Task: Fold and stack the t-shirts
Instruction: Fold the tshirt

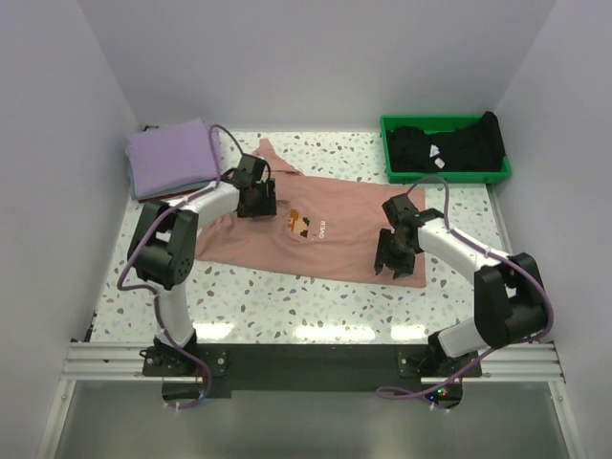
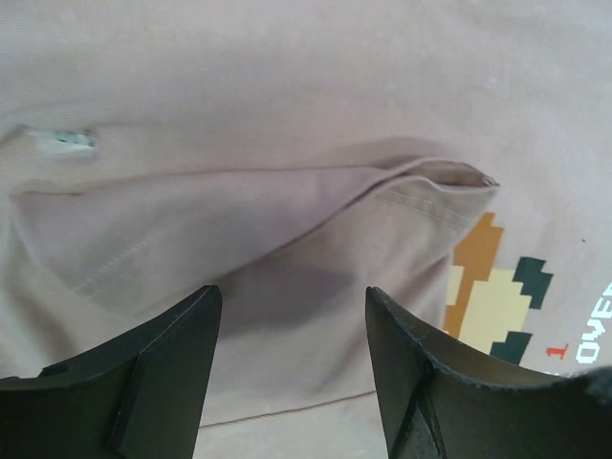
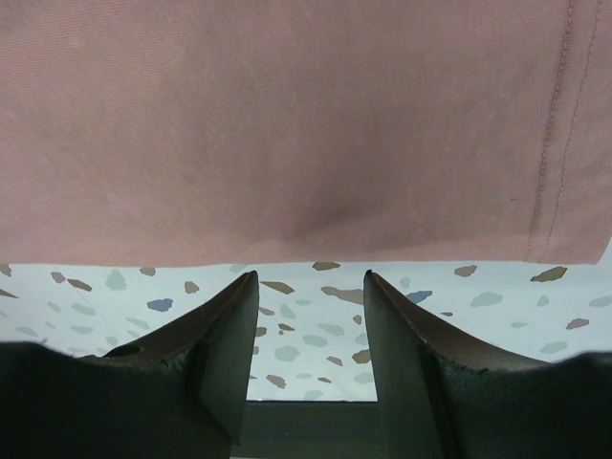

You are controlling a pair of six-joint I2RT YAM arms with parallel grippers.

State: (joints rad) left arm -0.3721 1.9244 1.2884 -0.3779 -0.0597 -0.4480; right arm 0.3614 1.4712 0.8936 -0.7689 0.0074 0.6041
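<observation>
The salmon-pink t-shirt (image 1: 335, 225) lies spread across the middle of the speckled table (image 1: 287, 306), its pixel chest print (image 1: 301, 224) facing up. My left gripper (image 1: 256, 205) hovers open over the shirt's left shoulder. In the left wrist view the gripper (image 2: 292, 298) stands above a folded-in sleeve flap (image 2: 287, 239), beside the print (image 2: 492, 296). My right gripper (image 1: 390, 264) is open at the shirt's near right edge. In the right wrist view it (image 3: 311, 279) sits over bare table, just short of the hem (image 3: 287, 251). A folded lavender t-shirt (image 1: 172, 158) lies at the back left. A black t-shirt (image 1: 449, 143) lies in the tray.
A green plastic tray (image 1: 445, 178) stands at the back right corner. White walls close in the table on three sides. The arms' mounting rail (image 1: 306, 361) runs along the near edge.
</observation>
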